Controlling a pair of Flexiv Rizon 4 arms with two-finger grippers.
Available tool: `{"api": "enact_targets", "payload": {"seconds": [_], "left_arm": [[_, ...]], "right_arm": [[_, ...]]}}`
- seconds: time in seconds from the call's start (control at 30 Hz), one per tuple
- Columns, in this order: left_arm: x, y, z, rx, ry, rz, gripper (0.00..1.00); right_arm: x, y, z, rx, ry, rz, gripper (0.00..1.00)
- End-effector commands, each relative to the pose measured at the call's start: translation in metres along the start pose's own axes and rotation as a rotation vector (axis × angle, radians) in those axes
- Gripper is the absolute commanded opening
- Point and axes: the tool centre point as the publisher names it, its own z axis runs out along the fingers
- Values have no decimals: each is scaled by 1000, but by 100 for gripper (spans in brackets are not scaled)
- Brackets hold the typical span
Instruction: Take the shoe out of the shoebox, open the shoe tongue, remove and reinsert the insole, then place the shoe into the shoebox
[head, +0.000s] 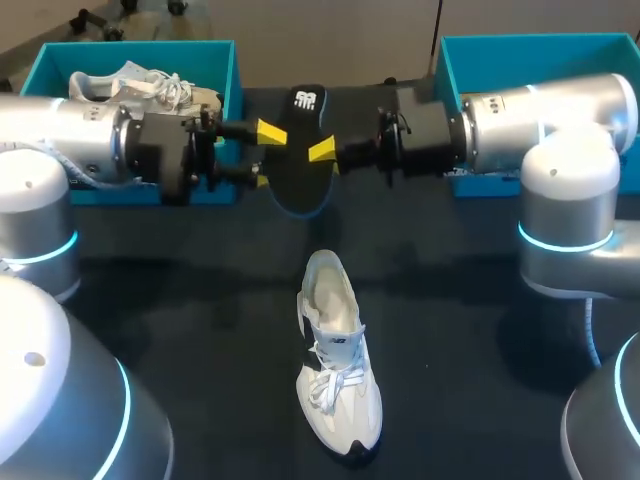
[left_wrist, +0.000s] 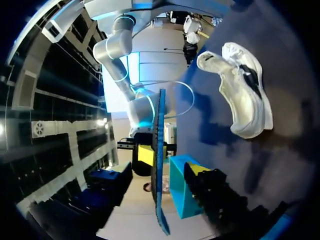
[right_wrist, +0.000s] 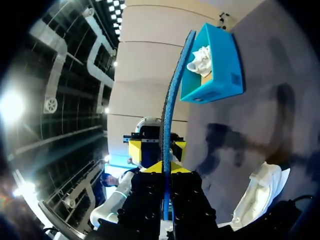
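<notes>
The insole (head: 300, 175) hangs in the air above the back of the tabletop (head: 200, 300), pinched at one edge by the right end effector (right_wrist: 163, 169), whose yellow tips are closed on it. The left end effector (head: 265, 157) stands open, a finger on either side of the insole and, from what I can see, touching neither face. That looks like the weak spot: if the right one lets go before the left has closed, the thin, floppy insole drops or twists. The two end effectors are also nearly nose to nose and could knock each other. The shoe (head: 338, 365) lies loose on the tabletop nearer the robot, its opening toward the arms, so pushing the insole in one-handed would likely just slide it. It has open room on all sides. The left shoebox (head: 215, 60), with a second shoe (head: 140, 85) in it, and the right shoebox (head: 450, 60) flank the insole loosely, leaving room for sideways swings.
</notes>
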Motion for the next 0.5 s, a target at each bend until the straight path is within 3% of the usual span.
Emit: {"api": "enact_targets", "payload": {"seconds": [0.03,0.37,0.5], "left_arm": [[-3,-10,-22,-1,66,-43,100],[27,-15,-55,-29,293,-288,100],[27,-15,-55,-29,293,-288,100]], "right_arm": [[-2,-6,-3,-19,2,-30,0],[-12,-10,-9,-41,-56,-162,0],[-12,-10,-9,-41,-56,-162,0]]}}
